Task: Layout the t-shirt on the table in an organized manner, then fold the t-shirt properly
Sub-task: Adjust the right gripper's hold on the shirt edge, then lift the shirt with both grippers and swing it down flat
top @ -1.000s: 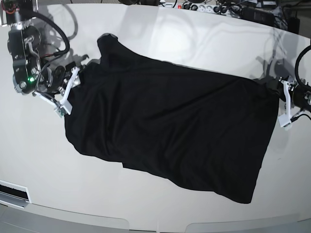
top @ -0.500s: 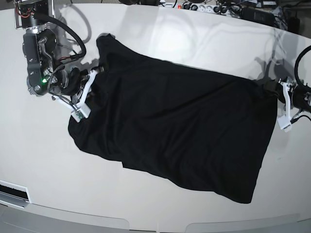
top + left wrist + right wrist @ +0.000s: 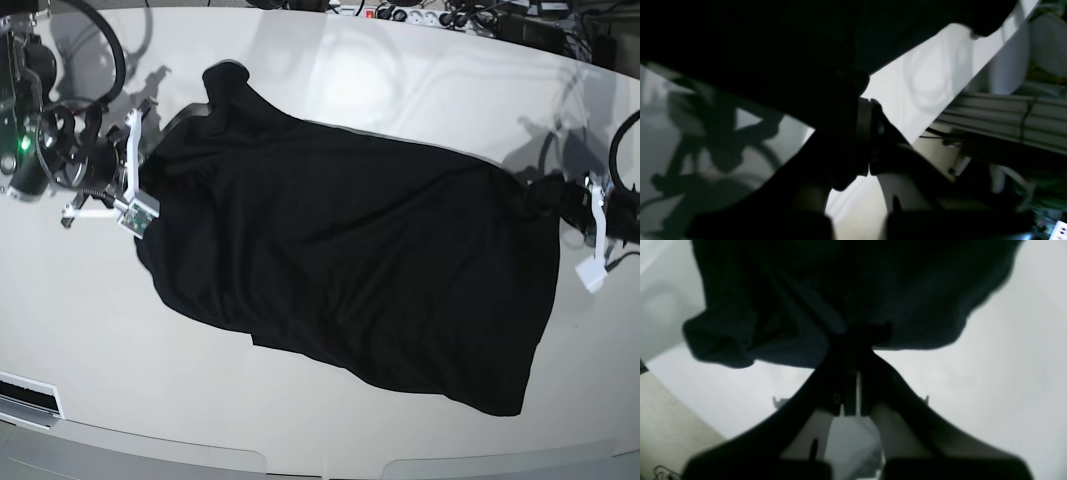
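Note:
The black t-shirt (image 3: 350, 260) lies spread across the white table (image 3: 400, 90), with creases and its long side running left to right. My right gripper (image 3: 157, 163) is at the shirt's left edge. In the right wrist view it (image 3: 857, 335) is shut on a bunched fold of the shirt (image 3: 826, 290). My left gripper (image 3: 548, 196) is at the shirt's right edge. In the left wrist view it (image 3: 858, 86) is shut on the dark cloth (image 3: 790, 40). The logo is hidden.
Power strips and cables (image 3: 440, 15) lie along the far edge. A dark slot (image 3: 25, 395) sits at the front left. The table's curved front edge (image 3: 320, 455) runs below the shirt. Bare white surface surrounds the shirt.
My right gripper has closed on the shirt's left edge and moved up. My left gripper has shifted slightly right, holding the right edge.

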Controlling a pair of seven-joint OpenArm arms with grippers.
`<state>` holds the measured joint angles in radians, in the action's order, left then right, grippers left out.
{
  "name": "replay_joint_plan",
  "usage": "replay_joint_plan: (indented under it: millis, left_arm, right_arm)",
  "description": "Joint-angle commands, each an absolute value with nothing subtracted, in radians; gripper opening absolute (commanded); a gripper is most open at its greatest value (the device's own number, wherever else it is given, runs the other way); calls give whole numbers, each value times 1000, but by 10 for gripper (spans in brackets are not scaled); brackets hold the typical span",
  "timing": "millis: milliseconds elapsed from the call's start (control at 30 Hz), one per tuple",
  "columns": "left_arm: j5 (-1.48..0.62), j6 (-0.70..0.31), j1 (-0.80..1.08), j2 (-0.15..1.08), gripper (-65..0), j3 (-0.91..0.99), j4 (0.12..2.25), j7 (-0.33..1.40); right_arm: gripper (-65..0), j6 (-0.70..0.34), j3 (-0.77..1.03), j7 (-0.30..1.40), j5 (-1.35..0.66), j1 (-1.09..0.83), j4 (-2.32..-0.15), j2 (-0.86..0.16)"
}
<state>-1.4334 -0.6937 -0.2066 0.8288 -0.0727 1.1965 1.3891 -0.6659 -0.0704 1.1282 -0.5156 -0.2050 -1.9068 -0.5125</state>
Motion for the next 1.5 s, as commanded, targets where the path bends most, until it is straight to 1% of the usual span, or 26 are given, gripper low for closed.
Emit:
replay_joint_plan:
  millis: [0, 133, 233, 300, 333, 367, 400, 433, 467, 500, 533, 600, 633, 700, 800, 900, 1000, 1100, 1133, 1167, 1267, 1300, 1367, 1467]
  left_arm:
    - [-1450, -698, -190, 857, -650, -64, 1205, 1396]
    - [-1449, -698, -67, 862, -650, -64, 1205, 1396]
    - [-1444, -698, 2, 859, -650, -64, 1205, 1396]
    - [-1350, -698, -20, 852, -650, -64, 1205, 1396]
    - [-1262, -698, -67, 843, -650, -64, 1208, 1329]
    - [-1164, -698, -143, 835, -650, -68, 1217, 1222]
    - [-1087, -698, -264, 831, -650, -75, 1242, 1144]
    - [-1049, -686, -416, 831, -650, -76, 1276, 1099]
    - [-1035, -638, -584, 833, -650, -76, 1312, 1076]
    - [-1037, -593, -752, 833, -650, -74, 1343, 1068]
    - [-1044, -562, -907, 826, -650, -75, 1368, 1081]
    - [-1009, -578, -1146, 812, -650, -75, 1368, 1165]
    - [-1018, -580, -1211, 816, -650, -75, 1362, 1182]
    - [-1069, -579, -1262, 844, -650, -75, 1348, 1187]
    - [-1118, -582, -1209, 867, -650, -75, 1312, 1231]
    - [-1150, -610, -1052, 858, -650, -75, 1270, 1265]
    - [-1160, -629, -862, 863, -650, -75, 1235, 1295]
    - [-1153, -698, -689, 864, -650, -75, 1168, 1298]
    - [-1154, -698, -646, 860, -650, -75, 1137, 1293]
    - [-1153, -698, -613, 852, -650, -75, 1106, 1287]
    - [-1154, -698, -562, 813, -650, -75, 1028, 1287]
    - [-1156, -698, -554, 802, -650, -75, 1010, 1288]
    - [-1158, -698, -534, 793, -650, -75, 987, 1283]
    - [-1158, -698, -505, 797, -650, -75, 981, 1285]
  right_arm:
    - [-650, -667, -65, 1121, -524, -223, -1922, -525]
    - [-650, -670, -65, 1120, -524, -315, -1922, -521]
    - [-650, -670, -65, 1119, -524, -341, -1922, -521]
    - [-650, -644, -65, 1066, -481, -308, -1922, -521]
    - [-650, -590, -65, 1003, -398, -263, -1922, -521]
    - [-650, -509, -64, 934, -279, -196, -1923, -521]
    - [-650, -427, -59, 891, -138, -106, -1931, -523]
    - [-650, -355, -47, 892, -30, 4, -1953, -531]
    - [-650, -281, -30, 924, -4, 121, -1985, -556]
    - [-650, -235, -3, 951, -19, 228, -2019, -587]
    - [-650, -229, 39, 951, -39, 308, -2036, -616]
    - [-650, -275, 136, 937, -125, 422, -2038, -663]
    - [-650, -306, 184, 950, -196, 450, -2038, -691]
    - [-650, -373, 260, 979, -358, 465, -2038, -746]
    - [-650, -465, 309, 1020, -550, 440, -2015, -777]
    - [-650, -558, 308, 1035, -694, 364, -1948, -776]
    - [-650, -570, 307, 1074, -749, 263, -1892, -770]
    - [-650, -569, 305, 1145, -775, 194, -1849, -732]
    - [-650, -570, 305, 1174, -787, 177, -1835, -715]
    - [-650, -573, 305, 1202, -801, 163, -1819, -696]
    - [-650, -670, 302, 1280, -878, 130, -1754, -643]
    - [-650, -686, 298, 1285, -907, 112, -1731, -635]
    - [-650, -698, 289, 1288, -946, 71, -1693, -620]
    - [-650, -698, 278, 1288, -940, 12, -1658, -572]
